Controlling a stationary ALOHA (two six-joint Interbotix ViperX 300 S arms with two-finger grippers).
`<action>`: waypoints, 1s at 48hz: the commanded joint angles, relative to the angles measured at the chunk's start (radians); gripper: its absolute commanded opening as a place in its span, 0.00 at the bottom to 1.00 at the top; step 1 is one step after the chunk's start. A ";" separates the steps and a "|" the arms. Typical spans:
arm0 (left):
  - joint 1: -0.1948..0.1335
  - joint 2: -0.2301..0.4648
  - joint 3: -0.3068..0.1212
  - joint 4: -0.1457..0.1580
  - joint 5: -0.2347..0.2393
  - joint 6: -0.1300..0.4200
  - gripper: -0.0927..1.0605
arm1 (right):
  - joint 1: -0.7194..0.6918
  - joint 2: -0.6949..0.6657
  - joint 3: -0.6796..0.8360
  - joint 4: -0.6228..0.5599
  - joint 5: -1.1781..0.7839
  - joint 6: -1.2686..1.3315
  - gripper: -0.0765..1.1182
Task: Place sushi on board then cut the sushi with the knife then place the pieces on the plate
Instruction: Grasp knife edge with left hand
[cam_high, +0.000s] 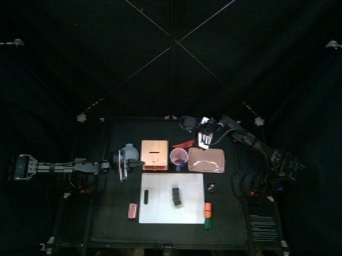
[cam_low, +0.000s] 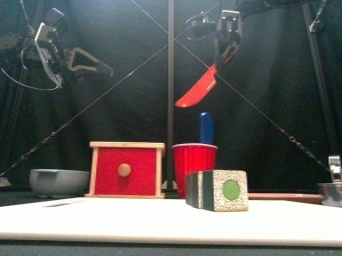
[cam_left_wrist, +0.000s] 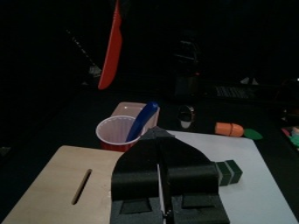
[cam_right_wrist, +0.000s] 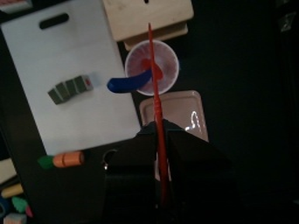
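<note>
Now your right hand (cam_low: 226, 50), clamped on the red knife (cam_low: 201, 88) above the red cup (cam_low: 195, 165), has the sushi roll (cam_low: 218, 190) below and frontward on the white cutting board (cam_low: 134, 220), lying front-to-back.

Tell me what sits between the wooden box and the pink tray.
The red cup, blue knife inside, stands between them; the top view shows it.

Black table (cam_high: 107, 225); on it white board (cam_high: 160, 207), wooden box (cam_high: 154, 155), red cup (cam_high: 179, 153), pink tray (cam_high: 214, 165); several small toys (cam_high: 132, 208).
</note>
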 joint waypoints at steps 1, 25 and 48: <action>-0.008 0.000 -0.023 0.000 -0.020 0.000 0.06 | 0.037 -0.147 0.117 0.018 -0.138 0.018 0.34; -0.092 0.002 -0.084 0.015 -0.020 0.002 0.12 | 0.334 -0.520 0.683 0.029 -0.739 0.135 0.34; -0.301 0.078 -0.140 -0.015 -0.015 0.000 0.63 | 0.540 -0.538 0.954 0.034 -1.114 0.140 0.35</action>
